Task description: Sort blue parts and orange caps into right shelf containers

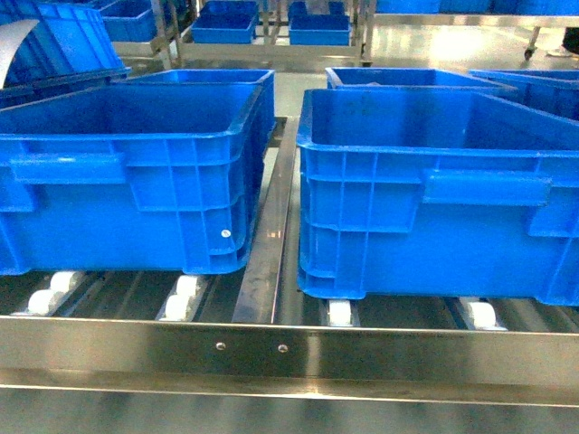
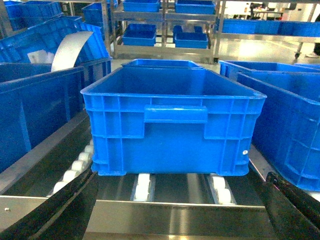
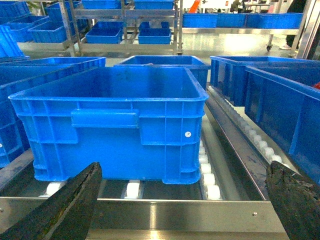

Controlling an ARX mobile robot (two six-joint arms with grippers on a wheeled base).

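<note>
The left pincer [image 2: 175, 210] stood wide open, its two dark fingers [image 2: 55, 210] splayed to the lower corners of the left wrist view and touching nothing; between them sat a blue container [image 2: 172, 125] on white roller tracks [image 2: 142, 186], squarely ahead and apart from the fingertips. The right pincer [image 3: 180, 210] was likewise spread wide and held nothing, its worn black fingers [image 3: 70, 205] framing another container [image 3: 112, 120] that rested on the rollers just behind the steel front rail [image 3: 160, 215]. From the head view, neither pincer showed; two containers [image 1: 127, 172] sat side by side on the right shelf [image 1: 289, 348], parted by a shiny steel divider rail [image 1: 271, 244], with more crates behind them. What lay inside the near containers could not be told, since only bare inner walls showed. No blue parts or orange caps could be made out in any view. Farther racks [image 2: 165, 27] carried smaller blue bins.
</note>
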